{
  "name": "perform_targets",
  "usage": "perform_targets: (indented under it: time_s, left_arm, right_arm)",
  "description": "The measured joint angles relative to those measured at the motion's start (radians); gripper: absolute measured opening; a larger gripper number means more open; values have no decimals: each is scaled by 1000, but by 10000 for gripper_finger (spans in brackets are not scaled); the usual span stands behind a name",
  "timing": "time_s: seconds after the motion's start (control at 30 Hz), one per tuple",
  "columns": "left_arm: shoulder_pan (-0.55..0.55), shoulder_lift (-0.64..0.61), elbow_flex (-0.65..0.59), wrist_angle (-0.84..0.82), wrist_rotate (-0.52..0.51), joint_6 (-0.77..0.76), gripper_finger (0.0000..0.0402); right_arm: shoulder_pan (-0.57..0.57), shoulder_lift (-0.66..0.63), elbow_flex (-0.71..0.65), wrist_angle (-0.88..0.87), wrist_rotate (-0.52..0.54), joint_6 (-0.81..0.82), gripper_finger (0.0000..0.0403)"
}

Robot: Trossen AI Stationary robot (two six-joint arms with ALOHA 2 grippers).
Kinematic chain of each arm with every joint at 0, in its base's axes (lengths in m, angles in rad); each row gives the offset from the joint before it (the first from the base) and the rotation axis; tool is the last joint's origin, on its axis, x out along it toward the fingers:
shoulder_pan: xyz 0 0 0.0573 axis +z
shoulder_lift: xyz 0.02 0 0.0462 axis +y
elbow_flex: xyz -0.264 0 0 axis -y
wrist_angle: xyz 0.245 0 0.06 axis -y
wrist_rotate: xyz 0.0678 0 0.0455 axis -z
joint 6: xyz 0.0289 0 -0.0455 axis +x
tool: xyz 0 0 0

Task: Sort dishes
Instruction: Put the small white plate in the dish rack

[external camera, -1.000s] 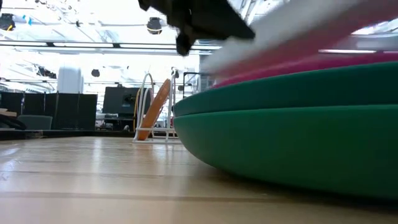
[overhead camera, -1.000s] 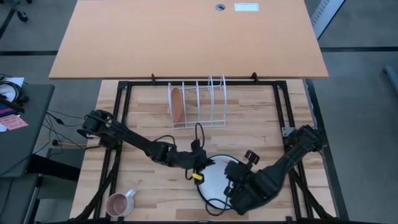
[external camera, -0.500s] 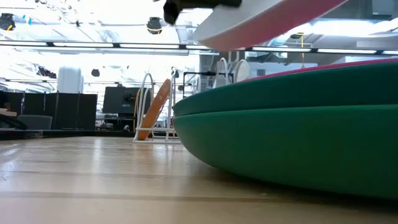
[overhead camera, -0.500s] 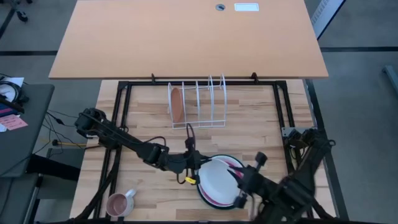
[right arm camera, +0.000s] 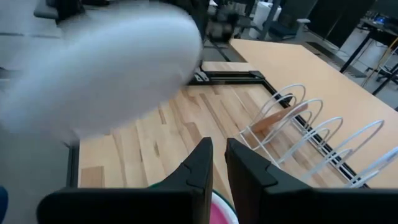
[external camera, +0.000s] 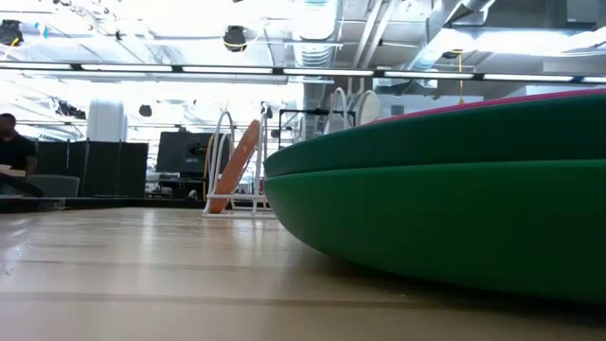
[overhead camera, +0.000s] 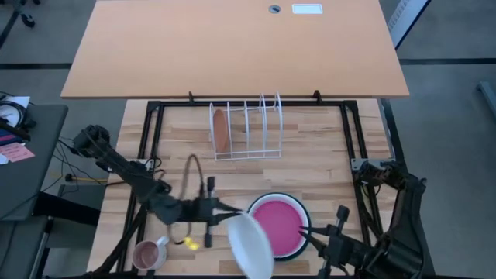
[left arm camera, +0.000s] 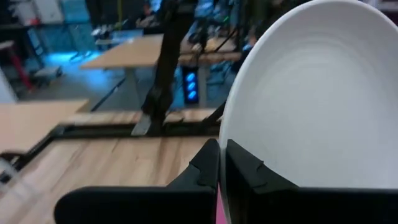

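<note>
At the near edge of the pale wooden surface (overhead camera: 186, 167), left pincer (overhead camera: 219, 216) is clamped tight on the rim of the round white plate (overhead camera: 249, 246), fingers (left arm camera: 208, 167) pressed nearly together. Plate is lifted clear of the stack and tilted, hanging just left of it, blurred in the high view. It fills the right part of the left wrist view and shows as a pale smear in the right wrist view.

Right pincer (overhead camera: 316, 232) hovers high above the right side of the stack, jaws only a narrow slit apart, nothing between them.

Stack: magenta pink round plate (overhead camera: 277, 225) on top, dark green round plate (external camera: 445, 208) under it, flat on the surface between the two pincers.

White wire rack (overhead camera: 246, 128) stands well apart at the far side, orange-brown round plate (overhead camera: 221, 130) upright in its leftmost slot. Small pink mug with handle (overhead camera: 147, 253) sits at the near left corner.
</note>
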State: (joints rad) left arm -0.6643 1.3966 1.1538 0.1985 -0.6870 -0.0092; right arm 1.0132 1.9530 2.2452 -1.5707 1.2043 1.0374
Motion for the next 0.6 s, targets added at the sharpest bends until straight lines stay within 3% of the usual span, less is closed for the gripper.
perform_targets:
  time_s: [0.17,0.23,0.4,0.6]
  left_arm:
    - [-90,-35,0,136,-8,130,0]
    - [-116,-35,0,207,39,188,0]
    - [-126,-36,-6,363,285,207,0]
    - [-125,-46,-80,674,607,128,0]
  right_arm:
    - [0,0,0,0,-11,6,52]
    - [0,0,0,0,-32,8,52]
    - [0,1,-36,8,-58,9,52]
    - [-10,1,-95,0,-62,4,52]
